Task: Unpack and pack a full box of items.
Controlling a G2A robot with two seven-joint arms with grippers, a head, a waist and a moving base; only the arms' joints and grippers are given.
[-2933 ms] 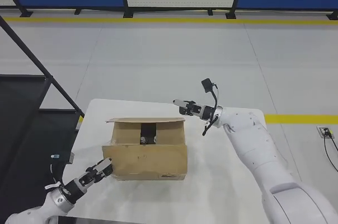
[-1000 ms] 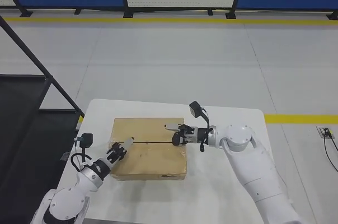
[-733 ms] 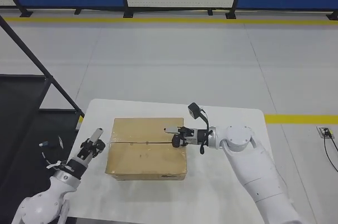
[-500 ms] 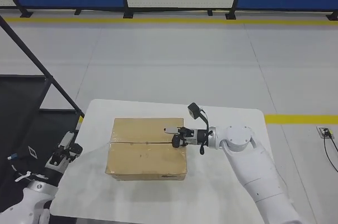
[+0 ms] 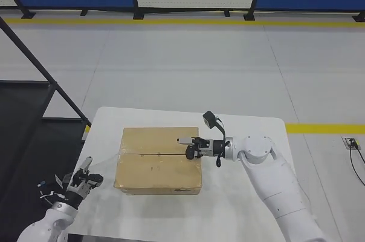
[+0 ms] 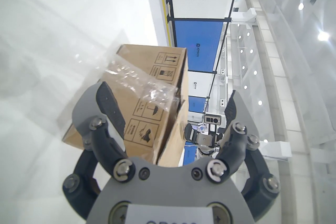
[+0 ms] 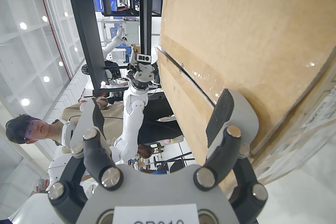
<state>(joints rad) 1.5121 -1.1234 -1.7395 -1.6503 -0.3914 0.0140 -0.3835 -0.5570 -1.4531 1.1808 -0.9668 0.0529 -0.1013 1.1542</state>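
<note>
Cardboard box (image 5: 158,160) is sitting shut on the white table (image 5: 243,199), its flaps meeting in a seam across the top. Right gripper (image 5: 186,148) is hanging over the box's right edge at the seam, fingers spread wide, one pad (image 7: 219,114) lying against the box top, gripping nothing. Left gripper (image 5: 86,172) is hanging off the box's left side, near it but apart, fingers also wide, clamping nothing. Crinkled clear film (image 6: 141,80) is stretching from the box's left face toward that gripper; cannot tell if it is touching.
</note>
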